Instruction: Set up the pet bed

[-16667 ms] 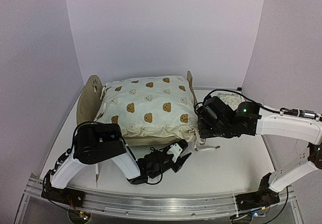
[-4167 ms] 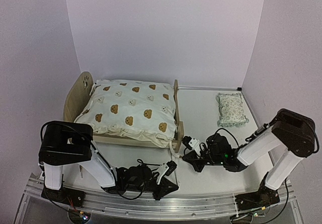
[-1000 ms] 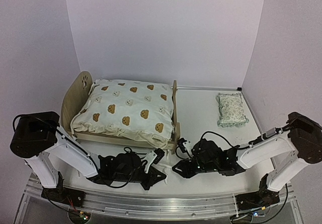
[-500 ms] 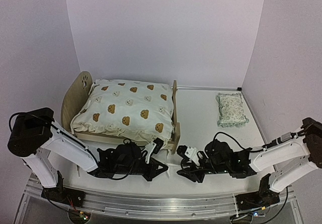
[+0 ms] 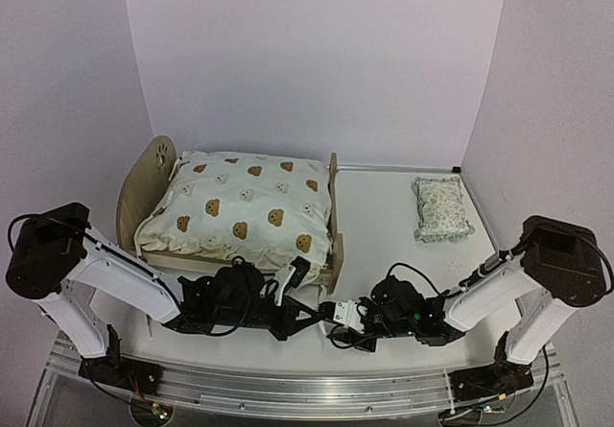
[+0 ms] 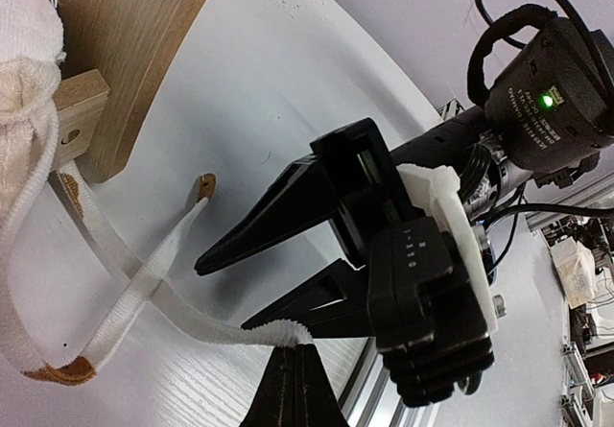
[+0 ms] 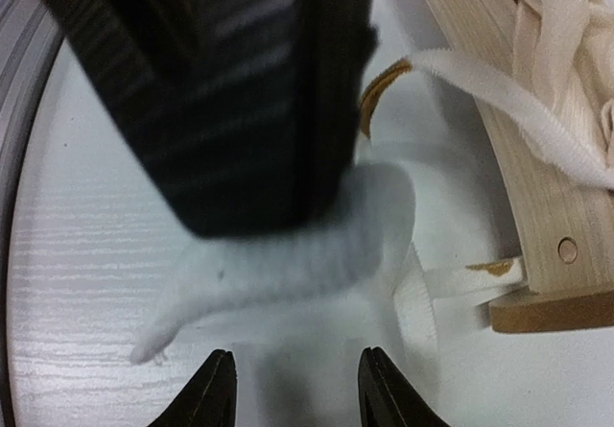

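Observation:
The plywood pet bed (image 5: 144,182) stands at the left of the table, covered by the cream bear-print quilt (image 5: 245,206); its mattress is hidden. My left gripper (image 5: 315,316) lies low in front of the footboard (image 5: 334,211), shut on the quilt's white tie strap (image 6: 230,334), which runs back to the bed's corner leg (image 6: 82,110). My left gripper (image 6: 295,374) faces my right gripper (image 6: 225,293), whose jaws are spread. In the right wrist view my right gripper (image 7: 299,389) is open, just short of the strap (image 7: 288,245) held by the left fingers (image 7: 240,91).
The small green-patterned pillow (image 5: 441,208) lies at the back right. Another loose strap with a tan end (image 6: 203,185) lies on the table by the footboard (image 7: 499,158). The metal rail (image 5: 288,389) runs along the near edge.
My right gripper has moved left across the table until its open jaws meet the left gripper's tip. The left gripper has shut on the strap and risen a little.

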`<state>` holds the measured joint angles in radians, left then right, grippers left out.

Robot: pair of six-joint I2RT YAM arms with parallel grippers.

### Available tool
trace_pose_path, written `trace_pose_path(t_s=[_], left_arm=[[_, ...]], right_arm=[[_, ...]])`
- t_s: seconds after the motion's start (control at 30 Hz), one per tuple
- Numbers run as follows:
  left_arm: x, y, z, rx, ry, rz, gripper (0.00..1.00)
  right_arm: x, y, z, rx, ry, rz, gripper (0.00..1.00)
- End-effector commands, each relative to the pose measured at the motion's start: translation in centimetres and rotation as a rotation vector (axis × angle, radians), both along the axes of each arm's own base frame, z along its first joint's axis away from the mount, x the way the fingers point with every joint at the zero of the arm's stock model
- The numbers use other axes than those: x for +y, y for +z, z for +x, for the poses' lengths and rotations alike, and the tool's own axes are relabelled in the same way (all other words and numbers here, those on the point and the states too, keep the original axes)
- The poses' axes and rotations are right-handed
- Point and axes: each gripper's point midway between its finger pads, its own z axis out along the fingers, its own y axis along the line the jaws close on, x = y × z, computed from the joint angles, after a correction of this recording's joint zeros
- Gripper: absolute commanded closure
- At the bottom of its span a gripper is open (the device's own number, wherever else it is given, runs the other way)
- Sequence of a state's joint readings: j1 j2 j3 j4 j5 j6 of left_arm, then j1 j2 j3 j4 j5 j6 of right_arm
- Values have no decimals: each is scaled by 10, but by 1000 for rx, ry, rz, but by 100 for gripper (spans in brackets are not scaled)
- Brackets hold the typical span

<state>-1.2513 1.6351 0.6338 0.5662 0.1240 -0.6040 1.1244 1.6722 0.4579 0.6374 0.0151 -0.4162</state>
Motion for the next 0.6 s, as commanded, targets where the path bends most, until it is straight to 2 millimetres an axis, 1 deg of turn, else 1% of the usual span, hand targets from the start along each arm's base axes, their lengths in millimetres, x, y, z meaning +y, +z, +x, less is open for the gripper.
trace_pose_path(t_s=[0.0, 0.07, 0.17, 0.33, 0.57], left_arm=[[1, 19, 1, 2, -3, -52, 100], [2, 19, 1, 3, -1, -53, 100], [4, 22, 2, 3, 5, -60, 100], [5, 25, 2, 1, 3, -69, 100], [6, 25, 2, 2, 4, -71, 100]], right_arm=[[29, 30, 8, -101, 53, 117, 56], [30, 39, 8, -120, 54, 164, 57], [28, 45, 7, -135, 51, 194, 57], [30, 45, 9, -144, 52, 191, 57], [29, 41, 27, -204, -22, 166, 53]])
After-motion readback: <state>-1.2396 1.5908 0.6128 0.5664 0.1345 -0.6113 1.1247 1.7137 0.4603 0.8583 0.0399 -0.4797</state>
